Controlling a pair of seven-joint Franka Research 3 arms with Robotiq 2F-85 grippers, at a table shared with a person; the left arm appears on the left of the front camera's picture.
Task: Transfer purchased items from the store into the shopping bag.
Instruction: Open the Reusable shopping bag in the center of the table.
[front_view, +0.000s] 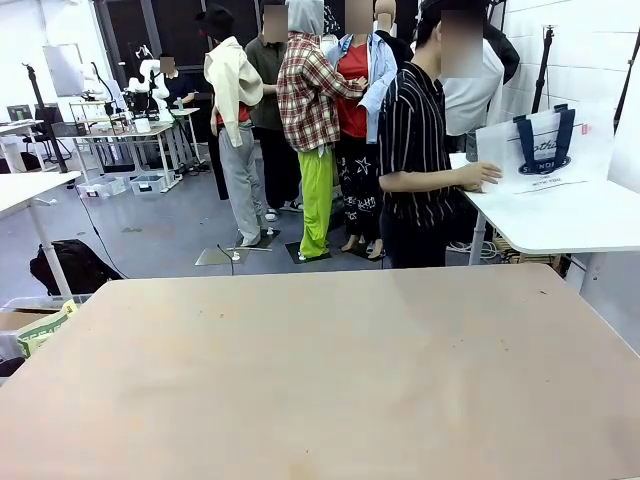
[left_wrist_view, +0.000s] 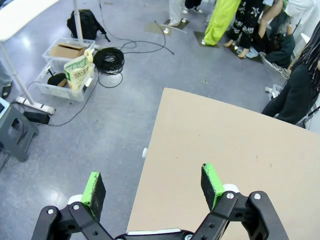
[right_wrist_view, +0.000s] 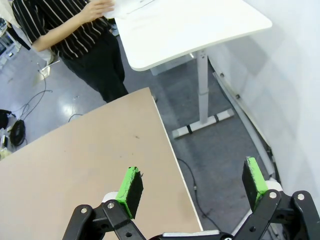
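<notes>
Jaws left and right hang released, empty. The translucent white plastic shopping bag with navy handles (front_view: 545, 150) stands far right on a separate white counter (front_view: 560, 225), nearer your right jaws.

Beyond my beige rectangular tabletop (front_view: 330, 380), a person in a black-and-white striped shirt (front_view: 410, 140) stands beside a white rounded-corner table (front_view: 570, 225); a black cable coil (left_wrist_view: 108, 59) lies on the floor.
</notes>
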